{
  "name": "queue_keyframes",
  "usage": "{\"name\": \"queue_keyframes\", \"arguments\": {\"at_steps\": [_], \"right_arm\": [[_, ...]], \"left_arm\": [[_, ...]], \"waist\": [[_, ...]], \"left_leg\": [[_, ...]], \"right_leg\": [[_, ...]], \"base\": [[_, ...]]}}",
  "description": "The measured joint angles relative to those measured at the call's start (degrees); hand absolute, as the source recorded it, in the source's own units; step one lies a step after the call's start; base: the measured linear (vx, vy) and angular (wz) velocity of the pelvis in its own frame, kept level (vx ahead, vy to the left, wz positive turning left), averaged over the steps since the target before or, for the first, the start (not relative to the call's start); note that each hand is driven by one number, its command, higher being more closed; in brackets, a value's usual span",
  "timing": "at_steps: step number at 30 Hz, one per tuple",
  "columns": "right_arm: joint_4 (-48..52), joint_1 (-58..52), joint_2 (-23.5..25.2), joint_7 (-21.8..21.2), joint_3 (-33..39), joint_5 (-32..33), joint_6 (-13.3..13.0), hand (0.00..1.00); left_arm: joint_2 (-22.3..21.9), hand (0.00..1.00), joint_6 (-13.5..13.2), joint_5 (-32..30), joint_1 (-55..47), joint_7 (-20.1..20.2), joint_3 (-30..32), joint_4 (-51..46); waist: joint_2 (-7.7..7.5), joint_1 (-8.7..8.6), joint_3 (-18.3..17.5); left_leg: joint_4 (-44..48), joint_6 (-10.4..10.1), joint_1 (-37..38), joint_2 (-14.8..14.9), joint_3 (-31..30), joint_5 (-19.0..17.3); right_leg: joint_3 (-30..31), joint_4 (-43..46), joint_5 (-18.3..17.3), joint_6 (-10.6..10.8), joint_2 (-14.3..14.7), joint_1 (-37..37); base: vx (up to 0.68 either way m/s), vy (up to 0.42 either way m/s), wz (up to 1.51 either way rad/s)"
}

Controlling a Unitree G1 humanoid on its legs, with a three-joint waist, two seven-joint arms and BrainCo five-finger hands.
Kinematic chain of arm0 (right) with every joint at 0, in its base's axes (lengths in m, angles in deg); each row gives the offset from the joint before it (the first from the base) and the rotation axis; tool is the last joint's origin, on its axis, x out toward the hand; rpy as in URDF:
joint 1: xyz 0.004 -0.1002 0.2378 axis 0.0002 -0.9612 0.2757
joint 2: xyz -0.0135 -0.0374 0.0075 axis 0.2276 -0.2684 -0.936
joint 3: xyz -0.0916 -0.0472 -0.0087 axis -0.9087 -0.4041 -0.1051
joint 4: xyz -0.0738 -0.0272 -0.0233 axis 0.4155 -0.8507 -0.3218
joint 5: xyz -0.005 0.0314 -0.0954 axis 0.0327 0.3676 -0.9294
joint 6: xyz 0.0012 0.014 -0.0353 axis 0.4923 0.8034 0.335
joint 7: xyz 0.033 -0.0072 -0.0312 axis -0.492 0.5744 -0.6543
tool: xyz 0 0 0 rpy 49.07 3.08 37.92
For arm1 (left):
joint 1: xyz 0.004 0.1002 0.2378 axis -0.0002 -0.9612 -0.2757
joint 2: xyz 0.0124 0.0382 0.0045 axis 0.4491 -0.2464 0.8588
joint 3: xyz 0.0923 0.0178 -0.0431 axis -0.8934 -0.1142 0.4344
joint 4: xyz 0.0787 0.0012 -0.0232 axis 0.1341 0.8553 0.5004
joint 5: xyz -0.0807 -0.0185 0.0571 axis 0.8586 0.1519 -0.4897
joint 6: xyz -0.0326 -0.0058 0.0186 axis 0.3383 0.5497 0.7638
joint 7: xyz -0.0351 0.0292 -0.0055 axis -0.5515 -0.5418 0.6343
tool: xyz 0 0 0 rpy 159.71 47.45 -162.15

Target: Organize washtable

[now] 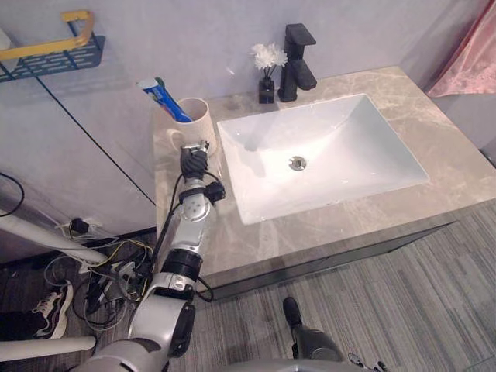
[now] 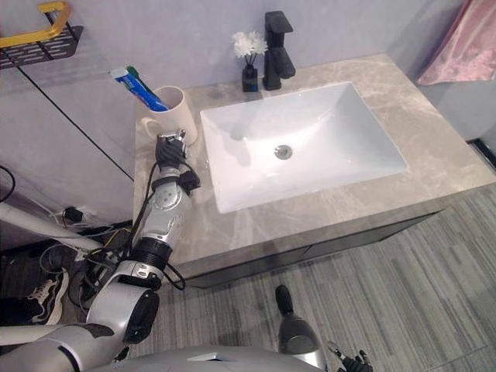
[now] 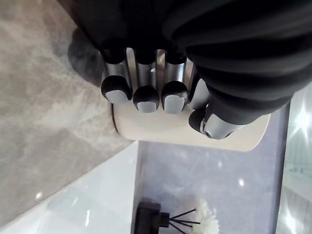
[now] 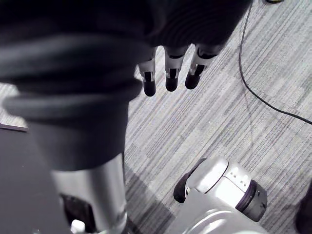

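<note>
A cream mug (image 1: 198, 118) stands on the marble washtable (image 1: 457, 174) at its left end, left of the sink. It holds a blue toothpaste tube (image 1: 164, 99) and a green-tipped brush. My left hand (image 1: 194, 163) rests on the countertop directly in front of the mug. In the left wrist view its fingers (image 3: 146, 95) are curled with their tips turned back, and the mug (image 3: 161, 130) lies just past them, not enclosed. My right hand (image 4: 168, 73) hangs low over the striped floor, fingers straight and holding nothing.
A white rectangular sink (image 1: 349, 132) fills the counter's middle. A black faucet (image 1: 296, 62) and a small black diffuser with white flowers (image 1: 267, 74) stand behind it. A blue wall rack with a yellow bar (image 1: 54, 50) is upper left, and pink cloth (image 1: 473, 62) hangs at right.
</note>
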Motion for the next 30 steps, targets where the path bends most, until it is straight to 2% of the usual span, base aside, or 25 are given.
{"name": "queue_keyframes", "arguments": {"at_steps": [9,13,18,20,23,27,30], "right_arm": [[0.0,-0.9,0.0,-0.2,-0.1,0.0,0.1,0.0],[0.0,-0.9,0.0,-0.2,-0.2,0.0,0.1,0.0],[-0.1,-1.0,0.0,-0.7,-0.1,0.0,0.1,0.0],[0.0,-1.0,0.0,-0.7,-0.1,0.0,0.1,0.0],[-0.1,-1.6,-0.1,-0.9,-0.4,0.0,0.1,0.0],[-0.1,-2.4,-0.6,-1.5,-0.6,0.0,0.2,0.0],[-0.1,-2.6,-1.0,-2.3,-0.8,0.1,0.4,0.0]], "left_arm": [[1.1,1.0,0.3,-0.3,0.0,-1.1,2.2,0.4],[1.0,1.0,0.5,-0.5,-1.0,-0.7,-1.3,-1.3],[0.9,1.0,0.5,-4.3,-9.0,4.8,-13.2,-13.3],[0.9,1.0,0.4,-4.4,-12.3,6.3,-14.9,-17.9],[1.2,1.0,0.0,-4.4,-16.6,9.7,-16.8,-23.6],[4.6,1.0,-0.7,-4.3,-26.5,15.0,-19.7,-34.8],[6.2,1.0,-1.4,-4.2,-33.1,18.7,-17.5,-40.6]], "waist": [[0.32,0.0,0.2],[0.37,0.2,0.3],[0.49,0.53,0.3],[0.51,0.62,0.3],[0.66,1.92,0.2],[1.54,3.4,-0.2],[2.06,3.56,-0.6]], "left_leg": [[0.0,0.0,0.1,0.1,1.0,0.0],[0.0,0.0,0.1,0.1,0.6,0.0],[0.2,0.0,0.0,0.1,-1.4,0.0],[0.5,0.0,-0.1,0.0,-2.2,0.0],[0.9,0.1,-0.3,0.0,-3.5,0.0],[0.9,0.4,-0.6,0.1,-5.0,0.2],[0.8,0.5,-0.1,0.2,-6.5,0.3]], "right_leg": [[0.9,0.0,0.3,-0.3,0.5,-0.4],[0.5,0.0,0.4,-0.3,0.3,-0.2],[-1.3,0.0,0.4,-0.3,-0.4,0.8],[-2.1,0.0,0.4,-0.3,-0.7,1.2],[-3.3,0.0,0.1,-0.3,-1.1,1.9],[-4.6,0.0,-0.1,-0.4,-1.3,2.8],[-5.9,0.0,-0.4,-0.5,-1.6,4.1]], "base": [[-0.01,-0.007,-0.06],[0.01,0.005,0.05],[0.02,0.019,0.19],[-0.02,0.008,0.2],[-0.04,-0.005,0.23],[-0.04,-0.008,0.17],[-0.02,-0.005,0.23]]}}
